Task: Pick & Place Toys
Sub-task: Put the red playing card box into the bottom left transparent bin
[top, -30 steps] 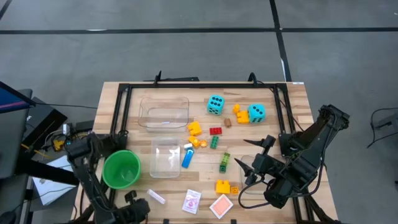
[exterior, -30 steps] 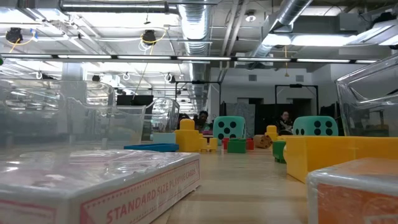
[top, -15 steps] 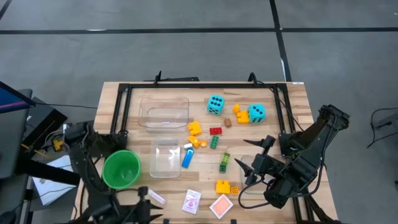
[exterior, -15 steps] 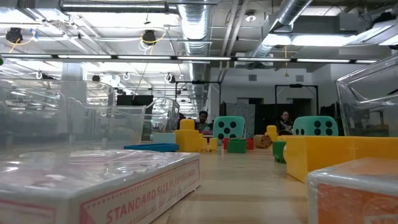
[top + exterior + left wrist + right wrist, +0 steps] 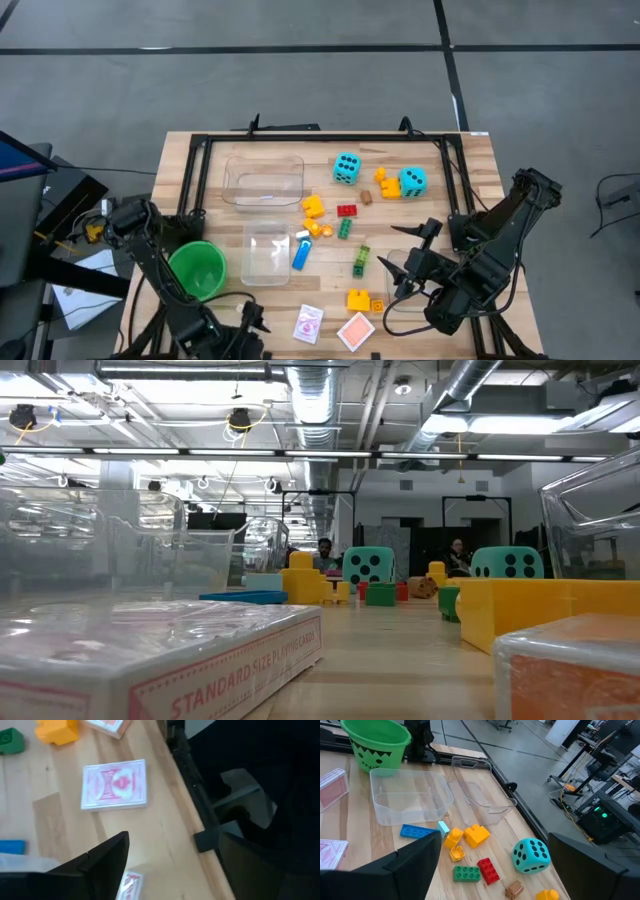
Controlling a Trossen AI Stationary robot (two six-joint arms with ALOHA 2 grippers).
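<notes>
Playing cards (image 5: pixel 114 785): flat, ahead of left gripper (image 5: pixel 232 325), untouched.
Table edge (image 5: pixel 181 805): just beside the pack.
Left jaws: spread, empty.
Right gripper (image 5: pixel 405 258): wide apart, empty, bricks (image 5: pixel 477 835) ahead.

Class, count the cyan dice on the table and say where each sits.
2. One cyan die lies beside the far clear bin; the other cyan die lies nearer the right arm, next to orange bricks.

Even, bright overhead light on pale wooden slatted table (image 5: pixel 480 160); shadows soft, short. Low view: ceiling strip lights (image 5: pixel 250 453) glare white; nearest clear-wrapped red-and-white playing card box (image 5: pixel 160 655) blurred, far room sharper. Clear plastic bin (image 5: pixel 100 550) catches reflections. Left wrist view soft, slightly smeared; dark fingers (image 5: pixel 100 865) out of focus.
</notes>
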